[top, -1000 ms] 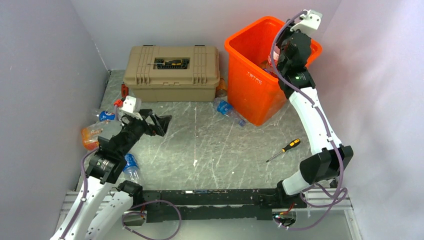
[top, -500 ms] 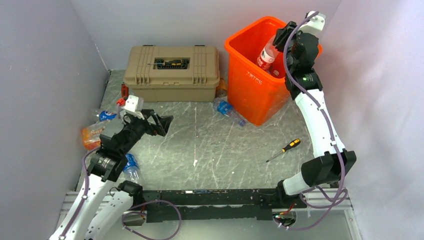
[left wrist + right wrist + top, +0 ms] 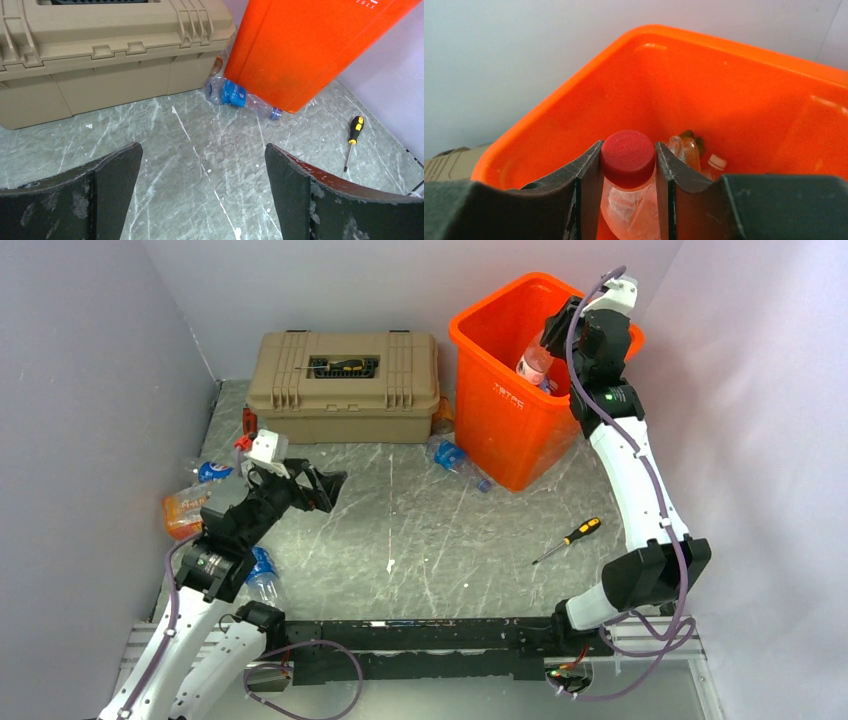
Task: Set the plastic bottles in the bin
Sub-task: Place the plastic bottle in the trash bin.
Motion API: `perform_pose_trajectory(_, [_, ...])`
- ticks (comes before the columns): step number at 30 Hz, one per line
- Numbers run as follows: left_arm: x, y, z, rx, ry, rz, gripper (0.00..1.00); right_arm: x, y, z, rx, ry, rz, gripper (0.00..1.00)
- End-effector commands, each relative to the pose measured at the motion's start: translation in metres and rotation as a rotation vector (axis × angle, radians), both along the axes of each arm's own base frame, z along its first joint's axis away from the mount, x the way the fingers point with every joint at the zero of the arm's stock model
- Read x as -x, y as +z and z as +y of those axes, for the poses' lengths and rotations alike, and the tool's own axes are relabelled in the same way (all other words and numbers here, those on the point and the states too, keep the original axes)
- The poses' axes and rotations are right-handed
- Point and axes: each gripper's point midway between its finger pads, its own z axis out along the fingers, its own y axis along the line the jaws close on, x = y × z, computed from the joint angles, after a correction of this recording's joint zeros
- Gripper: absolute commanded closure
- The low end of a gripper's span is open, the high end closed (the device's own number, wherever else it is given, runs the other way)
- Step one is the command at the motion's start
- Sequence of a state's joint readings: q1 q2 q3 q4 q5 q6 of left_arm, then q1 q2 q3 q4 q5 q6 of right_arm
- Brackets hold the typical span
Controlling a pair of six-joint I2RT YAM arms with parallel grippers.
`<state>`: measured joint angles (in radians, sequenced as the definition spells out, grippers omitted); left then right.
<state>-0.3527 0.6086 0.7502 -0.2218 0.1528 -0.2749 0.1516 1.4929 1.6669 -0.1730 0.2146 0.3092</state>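
Note:
The orange bin [image 3: 500, 410] stands at the back right. My right gripper [image 3: 558, 328] hangs over its mouth, shut on the red cap of a clear plastic bottle [image 3: 533, 362] whose body points down into the bin. In the right wrist view the cap [image 3: 628, 156] sits between the fingers of the right gripper [image 3: 628, 150], with several bottles [image 3: 691, 150] lying at the bottom of the bin [image 3: 744, 100]. A blue-labelled bottle [image 3: 458, 462] [image 3: 239, 95] lies at the bin's foot. My left gripper [image 3: 322, 488] [image 3: 202, 150] is open and empty above the table, left of centre.
A tan toolbox [image 3: 345, 390] [image 3: 100, 50] stands at the back, a screwdriver on its lid. More bottles lie at the left: an orange-wrapped one [image 3: 185, 510], a blue-labelled one [image 3: 212, 472], and another by the left arm [image 3: 262, 575]. A yellow-handled screwdriver [image 3: 570, 538] [image 3: 351, 137] lies right of centre.
My right gripper has shifted the red-capped bottle slightly sideways over the bin's mouth and lowered it a little. The left arm has barely moved.

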Motion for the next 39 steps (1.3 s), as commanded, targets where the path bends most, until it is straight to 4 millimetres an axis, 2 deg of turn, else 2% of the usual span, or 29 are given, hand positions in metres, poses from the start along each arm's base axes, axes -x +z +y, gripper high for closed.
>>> perform_pose_trajectory(1, [-0.003,0.008,-0.001,0.012,-0.002,-0.026,0.02,0.003,0.003,0.009,-0.014,0.057,0.006,1.00])
perform_pose_trajectory(7, [-0.002,0.009,-0.001,0.013,-0.003,-0.035,0.02,0.003,-0.012,0.015,-0.018,0.087,0.057,1.00])
perform_pose_trajectory(11, [-0.002,0.009,-0.001,0.012,-0.006,-0.033,0.02,-0.002,-0.031,0.024,-0.022,0.132,0.124,1.00])
perform_pose_trajectory(15, [-0.002,0.009,-0.001,0.014,-0.006,-0.031,0.02,-0.002,-0.044,0.009,-0.002,0.049,0.177,1.00])
perform_pose_trajectory(18, [-0.001,0.010,0.000,0.014,0.002,-0.036,0.02,0.011,-0.019,-0.008,0.009,-0.028,0.102,1.00])
perform_pose_trajectory(23, [-0.001,0.009,-0.002,0.019,-0.011,-0.034,0.02,0.044,0.051,-0.027,-0.011,-0.105,-0.141,1.00])
perform_pose_trajectory(27, [-0.002,0.009,-0.003,0.017,-0.014,-0.029,0.02,0.054,0.098,-0.042,0.013,-0.182,-0.239,1.00])
perform_pose_trajectory(29, [-0.001,0.009,-0.002,0.015,-0.011,-0.031,0.02,0.055,0.107,-0.052,0.034,-0.238,-0.257,1.00])
perform_pose_trajectory(32, [-0.002,0.009,-0.002,0.015,-0.007,-0.033,0.02,0.045,0.095,-0.065,0.096,-0.320,-0.220,1.00])
perform_pose_trajectory(36, [-0.001,0.009,-0.001,0.013,-0.004,-0.034,0.02,0.026,0.054,-0.075,0.167,-0.381,-0.124,1.00])
perform_pose_trajectory(39, [-0.001,0.010,0.000,0.014,0.003,-0.035,0.02,0.015,0.025,-0.069,0.193,-0.345,-0.069,1.00])
